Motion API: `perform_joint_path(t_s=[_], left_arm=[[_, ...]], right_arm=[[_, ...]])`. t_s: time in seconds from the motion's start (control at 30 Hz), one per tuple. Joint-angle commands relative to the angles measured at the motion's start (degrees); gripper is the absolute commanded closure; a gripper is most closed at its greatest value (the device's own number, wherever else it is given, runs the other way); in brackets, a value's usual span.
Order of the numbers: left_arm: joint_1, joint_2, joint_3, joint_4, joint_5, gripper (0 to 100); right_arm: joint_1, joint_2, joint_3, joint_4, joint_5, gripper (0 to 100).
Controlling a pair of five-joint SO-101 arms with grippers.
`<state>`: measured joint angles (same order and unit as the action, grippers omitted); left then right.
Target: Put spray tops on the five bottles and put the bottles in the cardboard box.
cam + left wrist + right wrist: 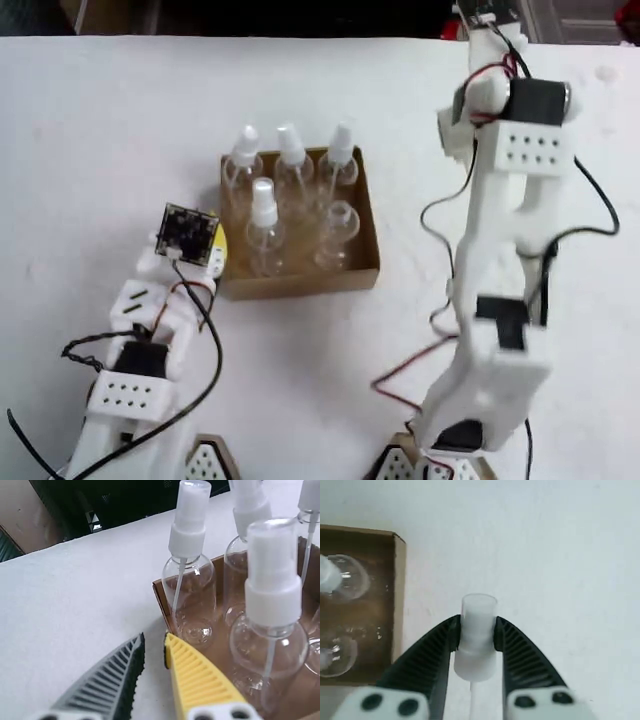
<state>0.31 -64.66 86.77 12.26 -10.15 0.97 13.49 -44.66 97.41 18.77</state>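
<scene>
Right hand (476,623) around spray top (478,609), tube (473,696) wristward

White spray top (479,605) sits in the black-ribbed right gripper (476,626)! Brown cardboard box (300,283), clear bottles (265,245), white caps. At its nine o'clock, left gripper (154,642): one ridged finger grey, one yellow.
</scene>
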Motion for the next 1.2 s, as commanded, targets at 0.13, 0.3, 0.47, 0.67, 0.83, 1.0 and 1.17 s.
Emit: perform_joint_path(t_s=[0.13, 0.3, 0.47, 0.67, 0.83, 1.0, 1.17], left_arm=[[0.66, 0.13, -0.44, -1.23, -0.53, 93], [0.66, 0.13, -0.44, -1.23, -0.53, 93], [0.66, 0.13, -0.44, -1.14, -0.53, 93], [0.66, 0.13, -0.44, -1.14, -0.53, 93], [0.66, 0.13, -0.44, -1.14, -0.53, 93], [0.66, 0.13, -0.44, -1.14, -0.53, 93], [0.66, 0.13, -0.44, -1.14, -0.53, 93]], right_arm=[[-4.44, -20.97, 5.98, 0.66, 0.53, 98.4], [-4.53, -28.79, 6.42, 0.66, 0.97, 98.4], [-4.53, -35.21, 6.51, 1.01, 1.05, 98.4], [-4.62, -41.71, 6.51, 1.01, 1.05, 98.4], [-4.62, -45.76, 6.51, 1.10, 0.70, 98.4], [-4.62, -49.27, 6.59, 1.10, 0.62, 98.4], [-4.62, -54.90, 15.91, 1.10, 0.62, 98.4]])
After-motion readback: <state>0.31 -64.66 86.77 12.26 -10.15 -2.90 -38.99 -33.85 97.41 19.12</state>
